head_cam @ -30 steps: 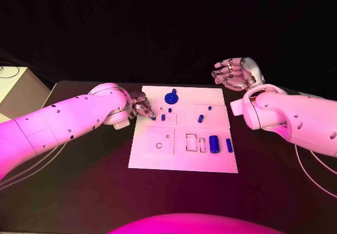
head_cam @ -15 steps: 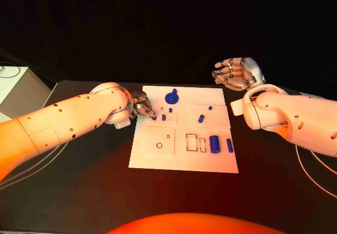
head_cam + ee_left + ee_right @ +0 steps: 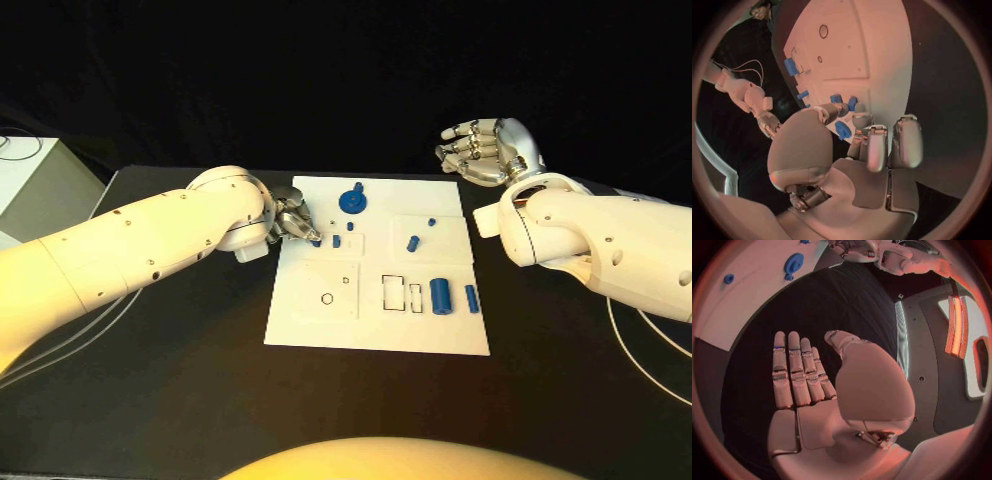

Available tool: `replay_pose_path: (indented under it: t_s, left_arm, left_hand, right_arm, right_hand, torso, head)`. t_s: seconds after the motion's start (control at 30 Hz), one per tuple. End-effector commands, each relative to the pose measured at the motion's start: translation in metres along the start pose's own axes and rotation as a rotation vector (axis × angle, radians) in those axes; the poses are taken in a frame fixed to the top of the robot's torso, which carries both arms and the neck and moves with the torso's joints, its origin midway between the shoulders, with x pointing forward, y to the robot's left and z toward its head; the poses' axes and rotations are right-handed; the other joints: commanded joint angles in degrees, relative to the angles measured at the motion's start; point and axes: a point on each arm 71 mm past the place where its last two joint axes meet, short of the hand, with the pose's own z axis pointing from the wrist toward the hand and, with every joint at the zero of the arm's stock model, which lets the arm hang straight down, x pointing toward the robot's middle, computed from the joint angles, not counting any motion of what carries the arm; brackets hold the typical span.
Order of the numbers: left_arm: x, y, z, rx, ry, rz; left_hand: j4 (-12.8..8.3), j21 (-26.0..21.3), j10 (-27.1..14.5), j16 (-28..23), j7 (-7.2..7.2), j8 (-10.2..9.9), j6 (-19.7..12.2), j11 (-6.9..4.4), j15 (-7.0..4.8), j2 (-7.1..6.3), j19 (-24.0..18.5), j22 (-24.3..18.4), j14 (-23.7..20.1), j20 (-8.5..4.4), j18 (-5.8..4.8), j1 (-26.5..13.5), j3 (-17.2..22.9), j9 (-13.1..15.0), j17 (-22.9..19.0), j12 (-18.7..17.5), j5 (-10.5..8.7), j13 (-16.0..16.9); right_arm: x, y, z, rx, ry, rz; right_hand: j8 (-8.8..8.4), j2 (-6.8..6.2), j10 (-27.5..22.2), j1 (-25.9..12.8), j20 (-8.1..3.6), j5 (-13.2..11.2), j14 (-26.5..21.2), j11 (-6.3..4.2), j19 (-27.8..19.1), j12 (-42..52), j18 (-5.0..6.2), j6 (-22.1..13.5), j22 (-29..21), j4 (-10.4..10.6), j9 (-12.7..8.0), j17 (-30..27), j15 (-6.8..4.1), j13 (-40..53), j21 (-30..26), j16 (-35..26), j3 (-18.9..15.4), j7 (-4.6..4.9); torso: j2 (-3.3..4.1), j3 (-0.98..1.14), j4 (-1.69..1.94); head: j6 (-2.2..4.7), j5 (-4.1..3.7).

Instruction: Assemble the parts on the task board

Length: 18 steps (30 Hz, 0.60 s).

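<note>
Two silver many-fingered hands are seen over the black counter (image 3: 173,400). The left hand (image 3: 293,222) is set at the left edge of the flat white task board (image 3: 433,335), its fingers (image 3: 840,111) curled onto a small blue peg (image 3: 842,130) at the board's surface. Further small blue parts (image 3: 440,296) are spread across the board, a round blue disc (image 3: 352,202) near its far edge. The right hand (image 3: 483,150) is raised beyond the board's far right corner, fingers partly curled and together, nothing held.

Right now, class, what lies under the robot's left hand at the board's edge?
The left hand is over the task board's left edge. A small blue part shows by its fingertips; whether they grip it is covered.
</note>
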Motion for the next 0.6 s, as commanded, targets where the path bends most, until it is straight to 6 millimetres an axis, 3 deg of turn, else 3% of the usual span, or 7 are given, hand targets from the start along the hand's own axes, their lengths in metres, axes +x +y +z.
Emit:
replay_pose_path:
  t_s: [0.03,0.2,0.6]
  left_arm:
    - [0.0106,-0.0033,0.003,0.002,0.061,0.012]
    - [0.012,-0.006,0.0053,0.003,0.053,0.007]
    - [0.0127,-0.0089,0.0082,0.006,0.03,-0.014]
  left_hand:
    - [-10.59,0.14,0.01,0.15,-0.08,-0.35,0.34,0.01,-0.29,0.34,0.09,0.01,4.94,0.04,-0.71,-0.09,10.96,-0.09,11.67,-0.2,-0.03,0.01]
    - [-9.97,0.07,0.58,0.19,-0.31,-0.41,0.25,-0.12,-0.34,0.42,0.07,0.01,4.97,0.05,-0.71,-0.83,9.69,0.03,11.75,-0.11,-0.31,0.29]
    - [-8.77,-0.11,0.86,0.18,-0.78,-0.54,0.03,-0.41,-0.54,0.77,-0.01,-0.14,4.97,-0.08,-0.68,-1.72,7.67,0.16,11.76,-0.33,-0.79,0.16]
  right_arm:
    - [0.0017,0.0019,-0.0005,-0.017,0.013,0.002]
    - [0.0019,0.0021,-0.0006,-0.017,0.014,0.002]
    - [0.002,0.002,-0.0007,-0.017,0.015,0.003]
  right_hand:
    - [0.23,0.01,0.03,-0.7,-0.09,0.33,0.31,0.01,-0.12,0.25,0.74,0.1,-0.05,-0.05,-0.09,-0.07,0.07,-0.03,0.15,-0.25,0.26,1.06]
    - [0.23,0.01,0.03,-0.7,-0.09,0.33,0.31,0.01,-0.12,0.25,0.74,0.1,-0.05,-0.05,-0.09,-0.07,0.07,-0.03,0.15,-0.25,0.26,1.06]
    - [0.23,0.01,0.03,-0.7,-0.09,0.33,0.31,0.01,-0.12,0.25,0.74,0.1,-0.05,-0.05,-0.09,-0.07,0.07,-0.03,0.15,-0.25,0.26,1.06]
  torso:
    - [0.02,-0.03,0.0]
    - [0.08,-0.11,-0.11]
    - [0.03,-0.16,0.06]
  head:
    - [0.03,-0.04]
    - [0.12,-0.07]
    - [0.0,-0.35]
